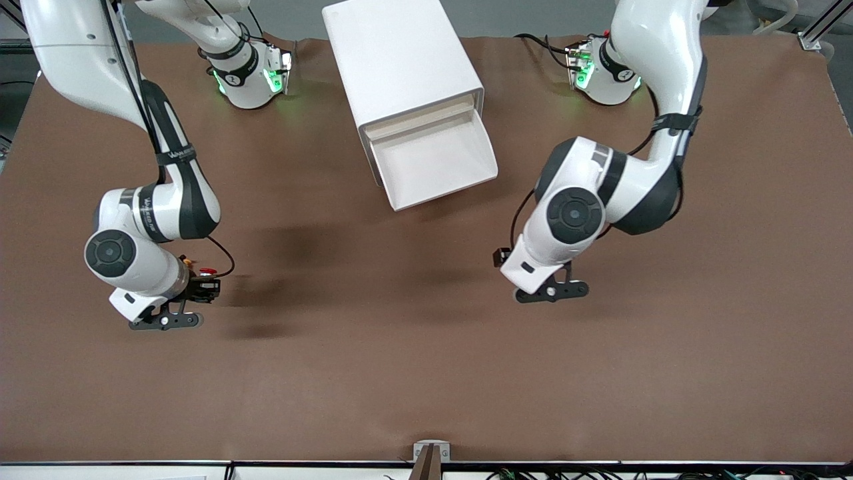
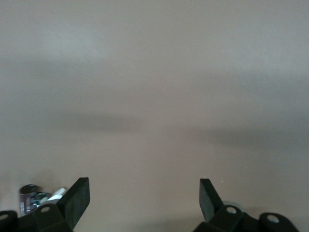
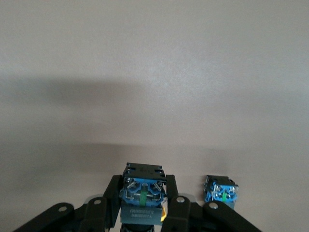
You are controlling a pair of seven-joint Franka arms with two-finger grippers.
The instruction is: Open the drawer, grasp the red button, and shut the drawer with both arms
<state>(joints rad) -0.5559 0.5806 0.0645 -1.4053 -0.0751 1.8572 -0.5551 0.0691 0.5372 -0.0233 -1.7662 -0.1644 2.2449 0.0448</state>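
**Button lifted clear, drawer standing open**

Right gripper [image 1: 200,288] raised over the brown table [image 1: 426,373] toward the right arm's end, well apart from the cabinet; fingers [image 3: 114,195] pressed in on the button [image 3: 143,193], blue base turned toward the wrist camera, red cap [image 1: 207,271] just visible in the front view beside the black claw; a second blue-based part [image 3: 221,189] seen in the right wrist view just beside the held one, nature not clear; left gripper [image 2: 145,203] hanging over bare table toward the left arm's end, fingers [image 2: 77,200] spread wide, nothing between them; seen from the front only as a black bracket under the white wrist [image 1: 550,291].

White cabinet [image 1: 400,73] set midway between the two bases, its front turned toward the camera and slightly toward the left arm's end; drawer [image 1: 436,163] pulled out, tray interior white and bare, front lip the nearest edge to the camera; broad open strip of table between that lip and both grippers; wide unoccupied room also along the table edge closest to the camera, where a small grey bracket [image 1: 431,453] sits at the middle.

Surface a uniform matt brown sheet, soft arm shadows across its centre; green lights glowing at both arm bases [image 1: 250,77]
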